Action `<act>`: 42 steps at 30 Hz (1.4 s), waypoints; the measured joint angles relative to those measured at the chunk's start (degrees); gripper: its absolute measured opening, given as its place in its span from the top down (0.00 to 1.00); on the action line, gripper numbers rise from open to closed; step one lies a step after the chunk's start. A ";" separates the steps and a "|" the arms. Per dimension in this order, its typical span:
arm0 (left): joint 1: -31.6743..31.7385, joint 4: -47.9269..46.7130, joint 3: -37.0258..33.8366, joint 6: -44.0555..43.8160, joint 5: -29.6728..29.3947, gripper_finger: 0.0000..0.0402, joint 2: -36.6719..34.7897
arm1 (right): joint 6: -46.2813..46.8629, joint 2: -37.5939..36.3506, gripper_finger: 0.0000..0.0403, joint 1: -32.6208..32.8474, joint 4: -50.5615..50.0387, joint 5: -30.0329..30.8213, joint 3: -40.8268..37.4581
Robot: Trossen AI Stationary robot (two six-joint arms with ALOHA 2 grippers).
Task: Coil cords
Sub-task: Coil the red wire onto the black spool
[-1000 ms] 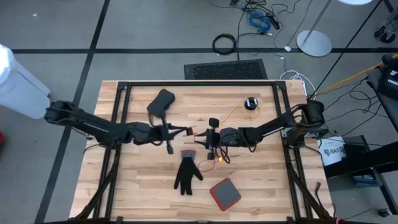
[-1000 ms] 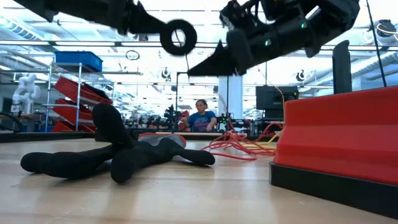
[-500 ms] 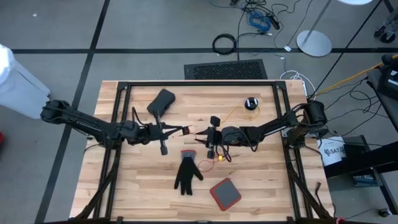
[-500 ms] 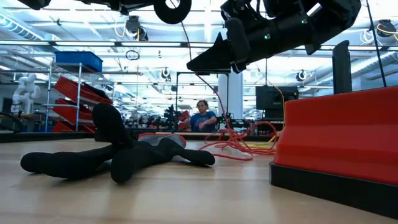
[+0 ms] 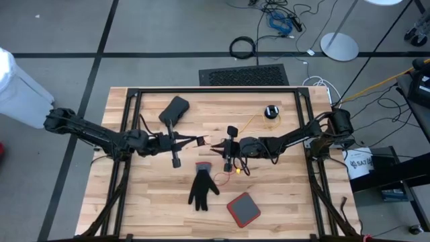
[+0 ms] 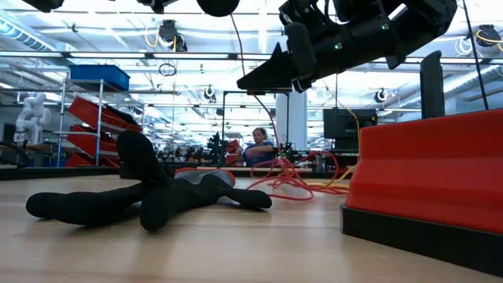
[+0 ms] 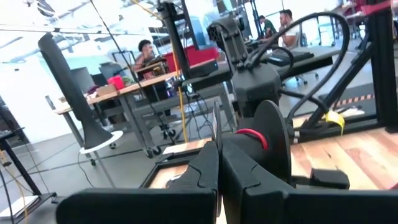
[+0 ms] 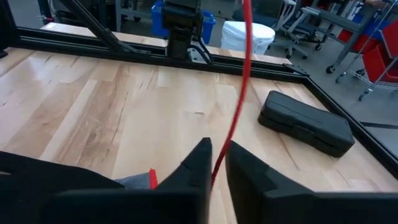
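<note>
- Cords lie in the middle of the wooden table (image 5: pixel 282 195): a red cord (image 8: pixel 241 81) runs taut through the air between the two tools, and the rest sits in a loose red and yellow tangle (image 6: pixel 295 179) on the boards just beside the right tool.
- A yellow cord (image 5: pixel 253 122) leads from that tangle to a small black round puck (image 5: pixel 271 111) near the far right of the table.
- Left tool (image 5: pixel 199 142), reaching in from the left, is closed tight on the black spool of the red cord; the spool's black disc with a red ring (image 7: pixel 270 140) sits against its fingers (image 7: pixel 205 171) in the left wrist view.
- Right tool (image 5: pixel 216 146), nose to nose with the left one, has its fingers (image 8: pixel 198 158) drawn narrow around the red cord, which passes between them; whether they pinch it cannot be told.
- A black glove (image 5: pixel 203 186) lies palm down just near of the tools.
- A black case (image 5: pixel 174 109) rests far left, a grey-topped pad (image 5: pixel 243 209) with red edges near the front edge.
</note>
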 joint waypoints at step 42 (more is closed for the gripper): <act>-7.01 20.74 0.02 31.71 -36.79 1.00 27.26 | 3.10 6.62 1.00 3.06 3.70 10.64 7.52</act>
